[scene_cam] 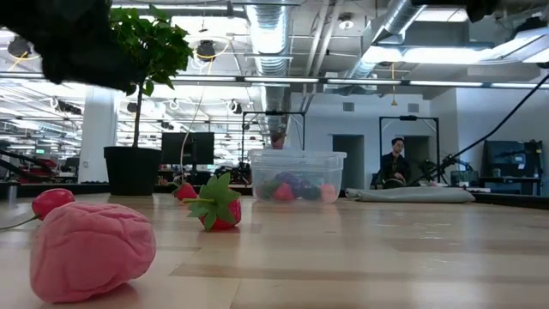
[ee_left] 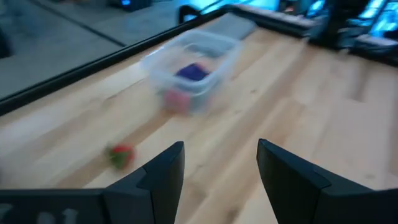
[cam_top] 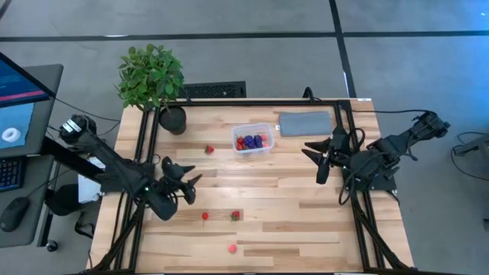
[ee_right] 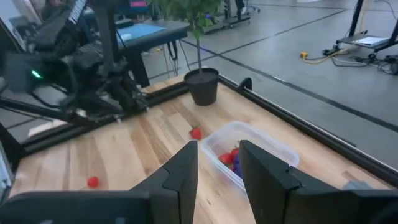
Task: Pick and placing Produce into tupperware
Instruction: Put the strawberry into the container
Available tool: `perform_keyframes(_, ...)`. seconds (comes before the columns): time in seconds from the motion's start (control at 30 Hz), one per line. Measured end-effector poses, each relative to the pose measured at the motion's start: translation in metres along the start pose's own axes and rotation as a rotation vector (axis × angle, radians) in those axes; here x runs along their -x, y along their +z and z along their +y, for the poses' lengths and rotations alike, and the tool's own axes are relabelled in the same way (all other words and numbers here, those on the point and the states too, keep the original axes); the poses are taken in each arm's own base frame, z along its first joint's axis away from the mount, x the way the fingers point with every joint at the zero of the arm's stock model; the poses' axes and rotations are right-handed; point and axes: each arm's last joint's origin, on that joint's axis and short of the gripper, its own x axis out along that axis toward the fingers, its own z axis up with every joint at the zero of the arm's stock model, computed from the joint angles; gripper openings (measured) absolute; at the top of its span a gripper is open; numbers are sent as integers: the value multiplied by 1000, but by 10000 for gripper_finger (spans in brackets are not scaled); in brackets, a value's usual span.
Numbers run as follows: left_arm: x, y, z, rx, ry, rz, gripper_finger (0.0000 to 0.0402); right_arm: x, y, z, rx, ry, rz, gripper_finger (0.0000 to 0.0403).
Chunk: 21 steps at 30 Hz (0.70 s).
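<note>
Left claw (cam_top: 189, 183) open and empty over the table (cam_top: 306, 221), right claw (cam_top: 321, 159) narrow, empty, beside tupperware (cam_top: 253, 140) holding produce (cam_top: 252, 141)

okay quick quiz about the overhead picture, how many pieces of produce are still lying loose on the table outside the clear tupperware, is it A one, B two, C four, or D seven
C: the high view shows four loose pieces on the wood, one left of the tupperware, two near the left tool, and one by the front edge.
</note>
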Motion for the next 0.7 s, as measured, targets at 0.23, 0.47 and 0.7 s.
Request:
perform_keyframes(0.23, -24, 14, -21, -115, -125, 27, 193, -3, 1, -1, -4, -22, -7, 141)
perform_keyframes(0.47, -44, 14, 4, -235, 42, 119, 193, 0, 2, 2, -15, 14, -14, 141)
perform_keyframes(0.7, -59, -8, 36, -156, 1, 220, 193, 7, -1, 8, -30, 64, -8, 140)
